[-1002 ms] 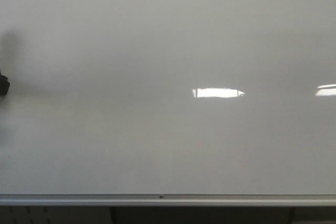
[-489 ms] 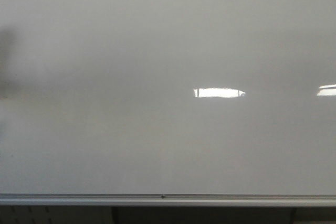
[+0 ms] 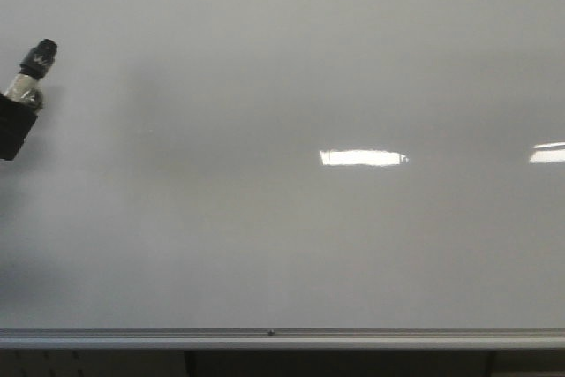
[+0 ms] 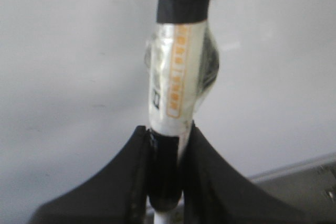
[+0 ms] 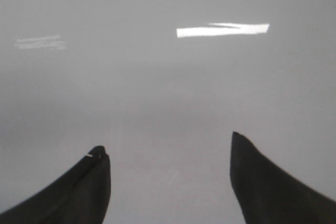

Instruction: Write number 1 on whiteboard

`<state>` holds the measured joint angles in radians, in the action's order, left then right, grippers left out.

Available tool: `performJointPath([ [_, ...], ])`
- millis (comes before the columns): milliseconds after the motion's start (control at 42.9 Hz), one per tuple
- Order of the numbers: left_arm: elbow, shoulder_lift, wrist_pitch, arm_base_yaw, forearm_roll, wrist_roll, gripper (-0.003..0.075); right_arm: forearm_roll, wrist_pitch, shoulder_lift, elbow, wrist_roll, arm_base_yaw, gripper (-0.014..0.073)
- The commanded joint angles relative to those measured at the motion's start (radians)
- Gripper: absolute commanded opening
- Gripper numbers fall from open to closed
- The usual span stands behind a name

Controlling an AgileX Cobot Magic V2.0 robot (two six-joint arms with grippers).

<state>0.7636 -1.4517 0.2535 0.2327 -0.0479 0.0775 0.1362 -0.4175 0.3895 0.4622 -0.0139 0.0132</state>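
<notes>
The whiteboard is a glossy pale grey board that fills the front view, with a silver rail along its bottom edge. No black stroke for the number 1 shows on it. My left gripper comes in at the far left edge, shut on a marker with a white label and black cap end pointing up toward the board. In the left wrist view the gripper clamps the marker. My right gripper is open and empty, facing bare board; it is out of the front view.
Bright rectangular light reflections lie on the board at centre right and at the right edge. Dark furniture shows below the rail.
My left gripper was out of the front view earlier and is now back at the left edge, higher, with the marker tip showing. The board is unchanged.
</notes>
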Motion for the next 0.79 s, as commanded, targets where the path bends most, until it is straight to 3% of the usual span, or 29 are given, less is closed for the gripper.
performJointPath([
  [0,0.088,0.055,0.184,0.091,0.036,0.001,-0.002,0.017,0.038,0.036,0.029,0.002,-0.002,0.0513],
  [70,0.121,0.057,0.282,0.145,0.071,0.053,-0.0018,0.034,0.02,0.055,0.029,0.002,-0.002,0.0513],
  [210,0.176,0.057,0.437,0.229,0.288,0.305,-0.0018,0.074,-0.027,0.096,0.046,0.003,-0.002,0.0513],
  [373,0.207,0.057,0.619,0.254,0.601,0.671,-0.0018,0.1,-0.129,0.158,0.114,0.014,-0.002,0.0513],
  [466,0.214,0.057,0.741,0.254,0.738,0.797,-0.002,0.159,-0.192,0.197,0.16,0.06,0.001,0.0513],
  [583,0.214,0.057,0.843,0.254,0.816,0.893,-0.002,0.326,-0.289,0.262,0.223,0.203,0.001,0.0513],
  [769,0.214,0.057,0.925,0.254,0.825,0.901,-0.002,0.711,-0.489,0.404,0.311,0.525,0.001,0.0513],
])
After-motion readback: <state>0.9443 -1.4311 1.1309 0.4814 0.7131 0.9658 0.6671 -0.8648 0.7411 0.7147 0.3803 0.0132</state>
